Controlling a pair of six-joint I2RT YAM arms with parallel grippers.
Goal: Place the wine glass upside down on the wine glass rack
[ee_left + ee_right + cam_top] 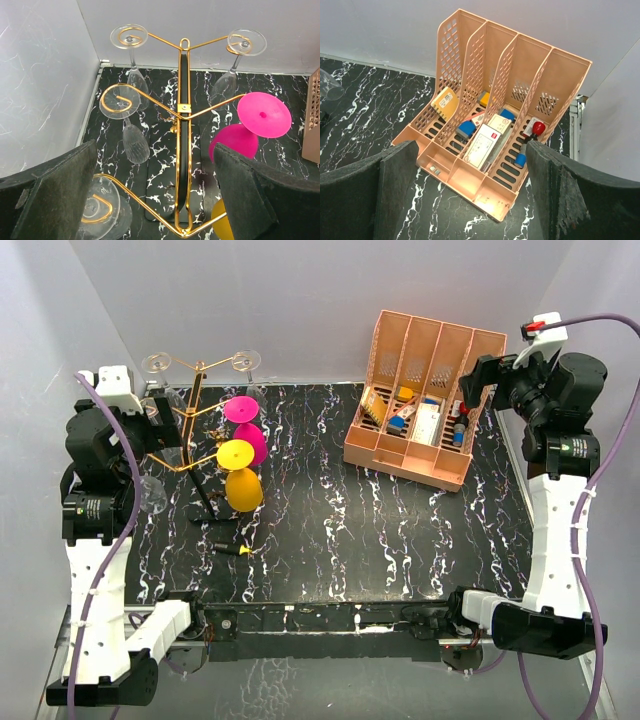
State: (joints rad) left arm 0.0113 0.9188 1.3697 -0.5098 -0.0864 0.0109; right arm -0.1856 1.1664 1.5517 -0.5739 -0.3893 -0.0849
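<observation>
Gold wire rack [183,107], curled arms; clear glasses [136,145], pink glass [263,114], yellow glass [243,490] hanging inverted; both jaws wide.

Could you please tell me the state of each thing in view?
Rack: upright, loaded.
Clear glasses: hanging upside down.
Pink glass: hanging upside down.
Yellow glass: hanging upside down.
Organiser: upright, holding small items.
Small black item: lying flat.
Left gripper: open, empty.
Right gripper: open, empty.

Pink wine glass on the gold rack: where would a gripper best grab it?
Probably the pink wine glass by its bowl, hanging free below the wire, coming from the side away from the wine glass rack post. Its foot sits atop the wire, hemming in the stem.
</observation>
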